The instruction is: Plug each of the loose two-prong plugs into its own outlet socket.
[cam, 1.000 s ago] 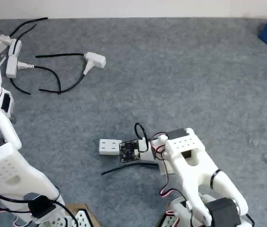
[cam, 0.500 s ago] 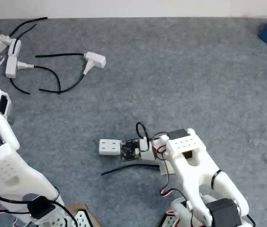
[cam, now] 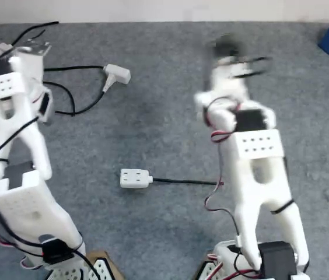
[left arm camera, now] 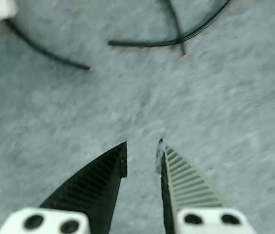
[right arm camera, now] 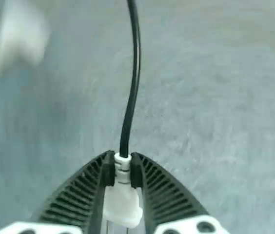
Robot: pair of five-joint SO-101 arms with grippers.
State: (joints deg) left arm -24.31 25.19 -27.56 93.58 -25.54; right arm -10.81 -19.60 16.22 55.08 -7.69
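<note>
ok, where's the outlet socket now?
High view: the outlet socket lies between the left arm and right arm, a black cord leading from it toward the latter.

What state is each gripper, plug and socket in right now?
left gripper: open, holding nothing.
right gripper: shut on the held plug.
held plug: clamped in that gripper, prongs hidden.
other plugs: lying on the table, in their sockets.
outlet socket: flat on the table, black cord leaving one end.
</note>
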